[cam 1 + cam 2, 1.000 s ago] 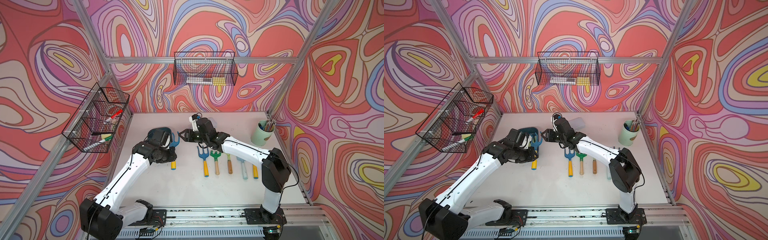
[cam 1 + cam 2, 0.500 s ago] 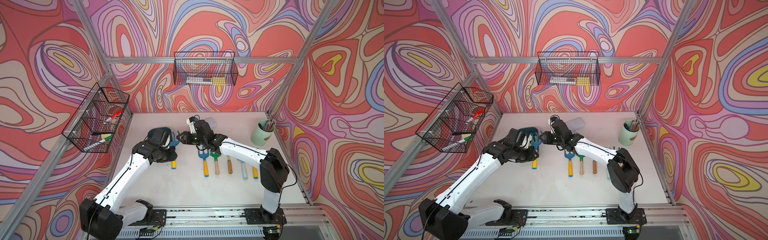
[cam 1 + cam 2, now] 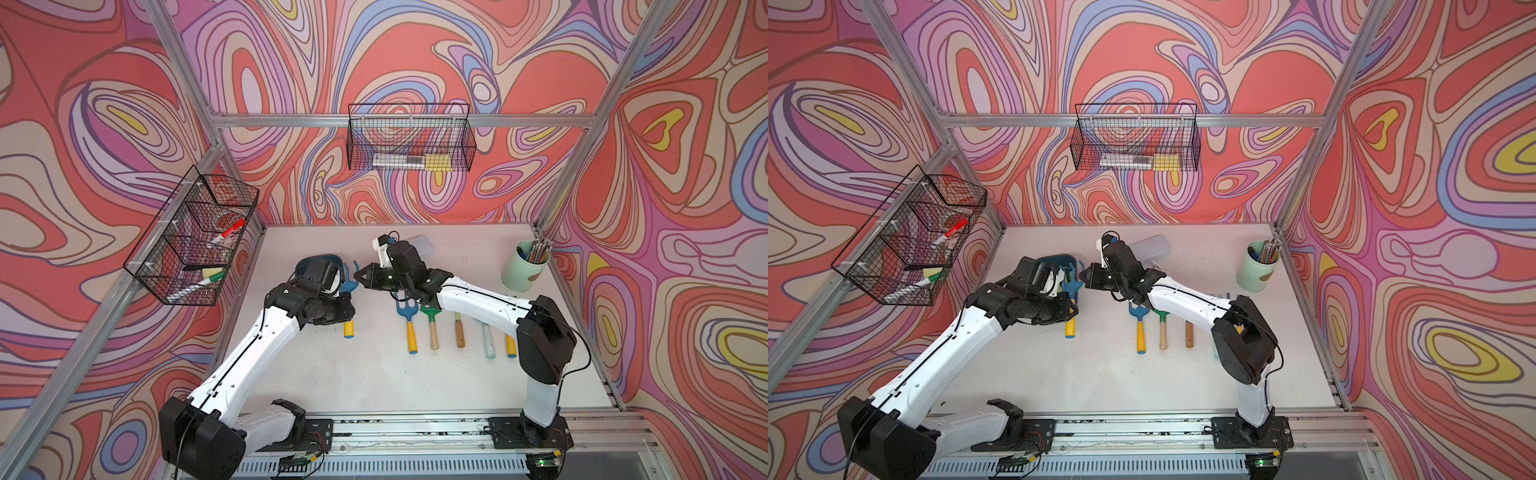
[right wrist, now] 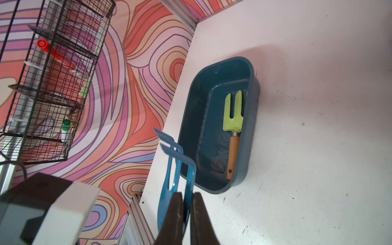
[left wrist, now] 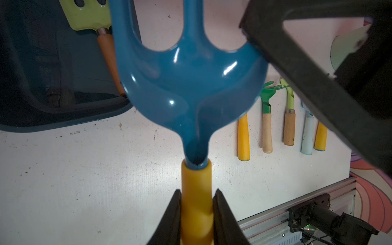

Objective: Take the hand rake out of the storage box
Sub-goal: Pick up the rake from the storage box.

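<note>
Hand rake (image 5: 191, 84) outside, beside storage box (image 4: 252, 131)

Quick headcount: seven hand tools total. One green fork (image 4: 232, 121) inside the storage box (image 4: 193, 118), one blue rake (image 5: 191, 89) just outside it, five more tools (image 3: 411, 336) lined up well away from the box. Also two wire baskets (image 3: 409, 139), one pencil cup (image 3: 524, 272), one grey case (image 3: 1156, 247), one box, and two claws: left claw (image 5: 197, 192), right claw (image 4: 187, 194).
</note>
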You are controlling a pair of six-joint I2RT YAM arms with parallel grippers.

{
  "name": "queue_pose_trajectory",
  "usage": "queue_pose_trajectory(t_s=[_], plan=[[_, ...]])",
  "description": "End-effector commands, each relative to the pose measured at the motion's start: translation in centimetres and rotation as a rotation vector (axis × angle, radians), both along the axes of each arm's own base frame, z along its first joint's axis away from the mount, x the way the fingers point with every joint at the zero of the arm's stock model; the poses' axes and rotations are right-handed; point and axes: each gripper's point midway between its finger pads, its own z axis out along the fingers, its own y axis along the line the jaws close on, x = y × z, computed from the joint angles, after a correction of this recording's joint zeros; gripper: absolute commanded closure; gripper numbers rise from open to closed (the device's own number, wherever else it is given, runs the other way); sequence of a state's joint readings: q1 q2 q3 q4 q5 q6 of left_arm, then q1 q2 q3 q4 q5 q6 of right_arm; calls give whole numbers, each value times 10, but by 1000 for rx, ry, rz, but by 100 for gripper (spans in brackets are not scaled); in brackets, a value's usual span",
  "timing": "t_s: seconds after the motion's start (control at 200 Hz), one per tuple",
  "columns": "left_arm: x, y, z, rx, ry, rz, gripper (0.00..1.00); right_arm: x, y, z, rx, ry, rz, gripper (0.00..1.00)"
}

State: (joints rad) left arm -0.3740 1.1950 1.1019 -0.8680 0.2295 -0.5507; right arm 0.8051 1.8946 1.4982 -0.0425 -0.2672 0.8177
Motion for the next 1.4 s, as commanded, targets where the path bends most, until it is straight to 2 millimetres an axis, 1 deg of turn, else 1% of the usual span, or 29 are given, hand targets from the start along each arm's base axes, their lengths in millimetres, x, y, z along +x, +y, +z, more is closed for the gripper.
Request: queue_pose_trajectory(t_s=[0.0, 0.075, 0.105, 0.155, 0.235, 0.335, 0.386, 0.476, 0.501, 0.526, 0.536, 0.551, 0.646, 0.716, 0.816, 0.836, 0.866, 0.921, 1.017, 1.097, 1.237, 1.397], plan=[[6, -4, 10, -17, -44, -14, 84, -5, 1, -22, -27, 22, 15, 99], [5, -3, 9, -17, -45, -9, 83, -7, 0, -21, -19, 27, 14, 100], [6, -2, 8, -12, -48, 1, 81, -7, -1, -20, -17, 28, 13, 100], [7, 1, 7, -6, -58, 18, 74, -7, -3, -19, -17, 30, 6, 100], [6, 2, 7, -9, -64, 22, 56, -7, -8, -16, -17, 26, -4, 100], [5, -1, 8, -24, -64, 9, 42, -2, -21, -15, -7, 32, -25, 100], [5, -1, 9, -25, -71, 4, 36, 1, -29, -15, -1, 38, -38, 100], [6, 4, 13, -19, -90, 15, 32, 4, -45, -12, 15, 42, -49, 100], [6, 6, 13, -29, -92, 20, 32, 4, -50, -9, 20, 44, -52, 100], [7, 7, 14, -46, -91, 24, 32, 5, -54, -14, 15, 53, -53, 100], [7, 7, 13, -57, -90, 26, 32, 4, -57, -4, 29, 39, -53, 100], [8, 8, 13, -77, -88, 30, 32, 3, -60, 2, 38, 33, -52, 100], [18, 9, 15, -281, -102, 51, 39, -2, -78, 15, 84, 49, -22, 100], [29, 5, 26, -448, -158, 30, 41, -8, -91, 28, 154, 75, 15, 100], [36, -5, 50, -573, -244, -30, 41, -20, -102, 46, 223, 98, 83, 100], [37, -8, 54, -596, -249, -35, 41, -22, -102, 49, 221, 97, 95, 100], [40, -11, 66, -636, -296, -57, 41, -25, -104, 53, 213, 93, 107, 100], [42, -16, 81, -695, -337, -82, 42, -30, -106, 58, 199, 85, 122, 100], [43, -20, 98, -767, -385, -105, 43, -34, -108, 63, 213, 86, 131, 100], [45, -22, 104, -808, -413, -111, 44, -36, -106, 64, 245, 97, 138, 100], [50, -26, 102, -881, -409, -120, 48, -34, -102, 67, 310, 109, 138, 100], [44, -28, 104, -874, -423, -149, 50, -32, -99, 70, 324, 114, 141, 100]])
